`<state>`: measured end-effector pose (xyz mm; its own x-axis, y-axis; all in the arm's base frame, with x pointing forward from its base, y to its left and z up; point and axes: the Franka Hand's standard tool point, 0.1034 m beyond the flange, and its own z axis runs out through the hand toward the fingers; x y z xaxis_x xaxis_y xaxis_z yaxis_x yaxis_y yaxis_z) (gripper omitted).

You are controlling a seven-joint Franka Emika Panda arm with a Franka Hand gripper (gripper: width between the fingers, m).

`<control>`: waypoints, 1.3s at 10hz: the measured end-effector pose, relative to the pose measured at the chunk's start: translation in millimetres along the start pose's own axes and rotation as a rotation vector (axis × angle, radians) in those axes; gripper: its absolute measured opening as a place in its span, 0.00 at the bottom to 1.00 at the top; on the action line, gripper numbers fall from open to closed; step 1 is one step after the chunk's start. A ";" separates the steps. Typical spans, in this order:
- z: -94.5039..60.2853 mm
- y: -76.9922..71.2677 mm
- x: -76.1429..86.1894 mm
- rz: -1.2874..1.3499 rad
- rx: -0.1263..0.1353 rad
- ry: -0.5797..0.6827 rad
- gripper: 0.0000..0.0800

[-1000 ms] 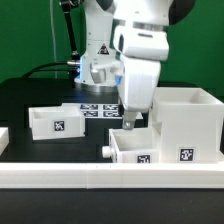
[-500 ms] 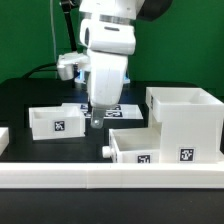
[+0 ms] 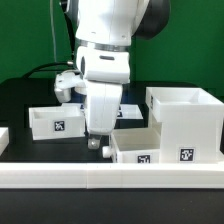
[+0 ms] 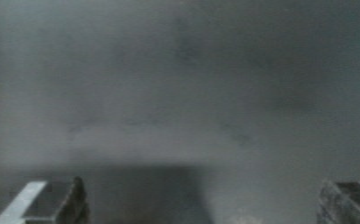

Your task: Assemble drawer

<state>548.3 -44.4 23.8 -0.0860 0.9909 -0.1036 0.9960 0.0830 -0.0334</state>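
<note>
In the exterior view a large open white box (image 3: pixel 185 120) stands at the right. A low white drawer box (image 3: pixel 142 150) sticks out to the left of it, with a small white knob (image 3: pixel 106 151) at its left end. A second white drawer box (image 3: pixel 55 121) stands at the left. My gripper (image 3: pixel 97 141) hangs low over the black table, just left of the knob, between the two drawer boxes. In the wrist view the gripper (image 4: pixel 203 205) is open, its fingers (image 4: pixel 54 200) wide apart, with only blurred dark table between them.
The marker board (image 3: pixel 124 108) lies behind the arm, partly hidden. A white rail (image 3: pixel 110 178) runs along the table's front edge. A small white part (image 3: pixel 3 138) shows at the far left edge.
The arm has swung from over the low drawer box toward the exterior view's left and come down, so the gripper now sits low beside the knob. The parts have not moved.
</note>
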 end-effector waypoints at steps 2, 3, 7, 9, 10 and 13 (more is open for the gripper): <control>6.0 -2.2 5.3 -0.002 0.007 0.004 0.81; 4.7 0.4 8.6 0.012 0.007 0.004 0.81; 0.8 1.6 21.4 0.133 0.014 0.000 0.81; 1.0 1.7 22.4 0.164 0.013 0.000 0.81; 1.5 2.1 22.2 0.165 0.010 0.001 0.81; 1.5 2.1 21.1 0.160 0.010 0.001 0.81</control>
<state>548.5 -23.5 20.1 0.0736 0.9914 -0.1079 0.9967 -0.0769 -0.0269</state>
